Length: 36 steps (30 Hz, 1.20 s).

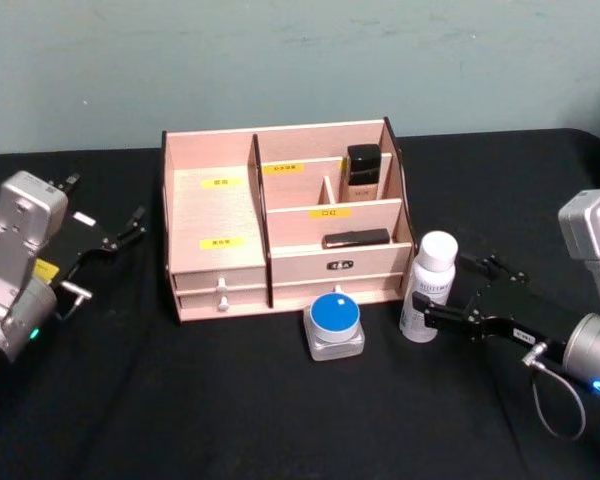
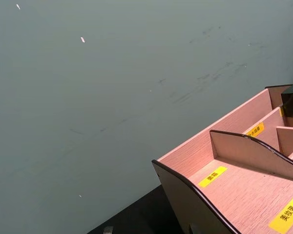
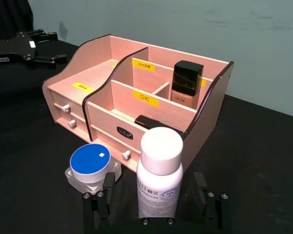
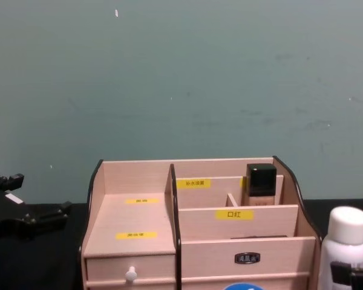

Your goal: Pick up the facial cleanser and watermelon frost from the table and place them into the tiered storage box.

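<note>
at the organiser's right end: jaws straddle the bottle

right of the pale wooden stepped storage box (image 1: 205,215), just beside its dark-edged side, the white plastic bottle with a white cap (image 1: 427,285) stands upright on the black table (image 1: 280,420); it is probably the facial cleanser. the right gripper (image 3: 154,187) is in from the right with its fingers spread either side of the bottle's body, not yet pressing. it sits low, which should give a steady hold once they close. just in front of the box sits the squat jar with a round blue lid (image 1: 335,318), likely the watermelon frost, untouched. far left, the left gripper (image 1: 110,240) is parked, fingers apart.
</note>
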Each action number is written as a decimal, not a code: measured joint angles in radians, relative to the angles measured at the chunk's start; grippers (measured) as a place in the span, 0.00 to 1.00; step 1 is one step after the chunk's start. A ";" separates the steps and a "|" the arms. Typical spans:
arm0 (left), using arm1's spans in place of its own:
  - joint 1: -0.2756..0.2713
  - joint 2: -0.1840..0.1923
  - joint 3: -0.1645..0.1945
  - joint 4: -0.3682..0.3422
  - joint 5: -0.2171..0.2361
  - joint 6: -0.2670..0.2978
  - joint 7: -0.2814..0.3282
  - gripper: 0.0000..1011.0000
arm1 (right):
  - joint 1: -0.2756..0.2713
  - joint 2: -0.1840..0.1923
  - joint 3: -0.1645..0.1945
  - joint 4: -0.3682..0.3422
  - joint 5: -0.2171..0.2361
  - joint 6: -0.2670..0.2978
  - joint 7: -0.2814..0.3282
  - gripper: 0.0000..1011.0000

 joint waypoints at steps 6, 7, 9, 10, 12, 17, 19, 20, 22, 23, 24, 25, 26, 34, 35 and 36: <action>0.000 0.000 0.000 0.000 0.000 0.000 0.000 1.00 | 0.019 -0.023 -0.005 0.024 -0.027 0.003 0.007 0.99; 0.000 0.000 0.000 0.000 0.000 0.000 0.000 1.00 | 0.020 -0.025 -0.005 0.026 -0.028 0.003 0.008 0.99; 0.000 0.000 0.000 0.000 0.000 0.000 0.000 1.00 | 0.025 -0.032 -0.005 0.033 -0.032 0.004 0.012 0.99; 0.000 0.000 0.000 0.000 0.000 0.000 0.000 1.00 | 0.026 -0.034 -0.006 0.035 -0.033 0.004 0.014 0.99; 0.000 0.000 0.000 0.000 0.000 0.000 0.000 1.00 | 0.032 -0.042 -0.007 0.042 -0.036 0.005 0.019 0.99; 0.000 0.000 0.000 0.000 0.000 0.000 0.000 1.00 | 0.045 -0.054 -0.013 0.058 -0.041 0.006 0.029 0.99; 0.000 0.000 0.000 0.000 0.000 0.000 0.000 1.00 | 0.054 -0.059 -0.016 0.066 -0.044 0.006 0.033 0.99; 0.000 0.000 0.000 0.000 0.000 0.000 0.000 1.00 | 0.057 -0.061 -0.018 0.070 -0.045 0.006 0.034 0.99; 0.000 0.000 0.000 0.000 0.000 0.000 0.000 1.00 | 0.063 -0.065 -0.021 0.076 -0.048 0.006 0.037 0.99; 0.000 0.000 0.000 0.000 0.000 0.000 0.000 1.00 | 0.070 -0.069 -0.023 0.083 -0.051 0.006 0.039 0.99; 0.000 0.000 0.000 0.000 0.000 0.000 0.000 1.00 | 0.073 -0.071 -0.025 0.087 -0.052 0.005 0.040 0.99; 0.000 0.000 0.000 0.000 0.000 0.000 0.000 1.00 | 0.079 -0.074 -0.027 0.093 -0.055 0.005 0.041 0.99; 0.000 0.000 0.000 0.000 0.000 0.000 0.000 1.00 | 0.081 -0.076 -0.028 0.096 -0.056 0.004 0.042 0.99; 0.000 0.000 0.000 0.000 0.000 0.000 0.000 1.00 | 0.105 -0.092 -0.038 0.125 -0.064 -0.008 0.057 0.99; 0.000 0.000 0.000 0.000 0.000 0.000 0.000 1.00 | 0.108 -0.094 -0.039 0.129 -0.065 -0.009 0.059 0.99; 0.000 0.000 0.000 0.000 0.000 0.000 0.000 1.00 | 0.113 -0.097 -0.042 0.136 -0.065 -0.010 0.063 0.99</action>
